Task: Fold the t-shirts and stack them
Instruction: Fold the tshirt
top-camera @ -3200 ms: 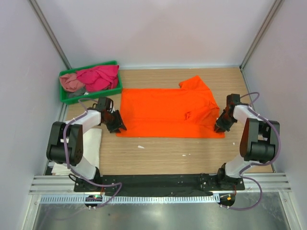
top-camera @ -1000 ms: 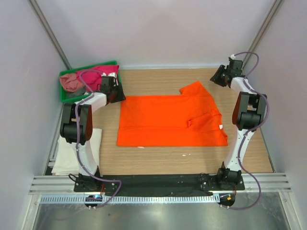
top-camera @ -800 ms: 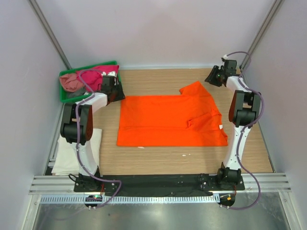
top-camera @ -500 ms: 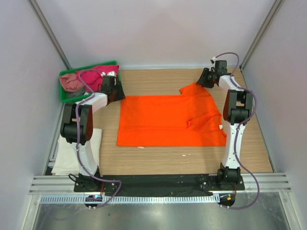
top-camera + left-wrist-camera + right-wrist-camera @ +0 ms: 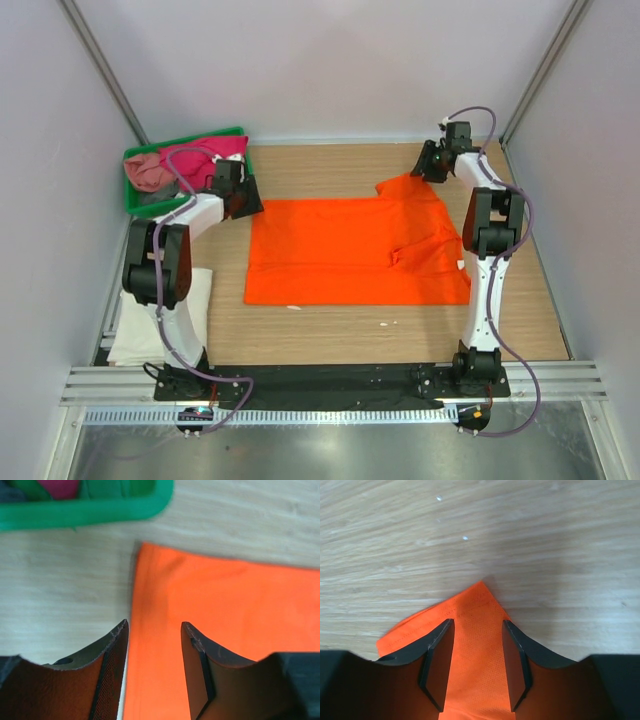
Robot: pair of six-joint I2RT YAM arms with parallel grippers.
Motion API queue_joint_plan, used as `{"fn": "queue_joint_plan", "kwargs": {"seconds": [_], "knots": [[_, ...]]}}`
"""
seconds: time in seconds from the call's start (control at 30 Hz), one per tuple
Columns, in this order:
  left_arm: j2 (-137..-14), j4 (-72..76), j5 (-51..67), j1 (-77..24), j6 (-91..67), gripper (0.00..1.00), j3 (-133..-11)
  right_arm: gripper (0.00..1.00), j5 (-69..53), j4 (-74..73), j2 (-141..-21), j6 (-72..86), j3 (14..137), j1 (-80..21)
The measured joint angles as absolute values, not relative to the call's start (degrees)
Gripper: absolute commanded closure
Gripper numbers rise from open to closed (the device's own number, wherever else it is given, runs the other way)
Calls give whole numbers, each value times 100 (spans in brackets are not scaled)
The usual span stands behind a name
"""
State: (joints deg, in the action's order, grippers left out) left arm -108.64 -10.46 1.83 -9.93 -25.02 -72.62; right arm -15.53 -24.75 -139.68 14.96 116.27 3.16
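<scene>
Orange shirt [image 5: 350,250]: flat on the table [image 5: 330,165], long axis left to right.
Left gripper [image 5: 154,630]: fingers apart, over its far-left corner.
Right gripper [image 5: 478,625]: fingers apart, straddling its far-right tip.

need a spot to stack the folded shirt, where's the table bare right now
Bare table runs between the orange t-shirt and the arm bases, and again between the shirt and the back wall. Crowded at left: green tray, left gripper, white t-shirt. The right gripper hangs over the far sleeve.
</scene>
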Motion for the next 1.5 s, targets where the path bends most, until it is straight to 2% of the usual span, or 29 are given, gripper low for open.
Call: {"fn": "queue_joint_plan", "kwargs": {"seconds": [0.27, 0.43, 0.8, 1.0, 1.17, 1.5], "knots": [[-9535, -1826, 316, -1881, -2886, 51, -6593, 45, -462, -3844, -13834, 1494, 12261, 263], [-8934, -2106, 384, -2235, -3173, 51, -6075, 45, 285, -4654, -13185, 1540, 12204, 115], [-8748, -2626, 434, -2392, -3616, 50, -5249, 45, 438, -4895, -10217, 1874, 8425, -1575], [-8750, -2644, 438, -2394, -3870, 50, -5113, 49, 381, -4934, -9282, 2191, 7144, -1813], [-8748, -2650, 440, -2394, -4025, 50, -4936, 52, 325, -4737, -8901, 2416, 6324, -1870], [-8864, -2606, 480, -2392, -4340, 46, -4751, 47, 585, -4073, -8995, 2473, 5269, -1861]]}}
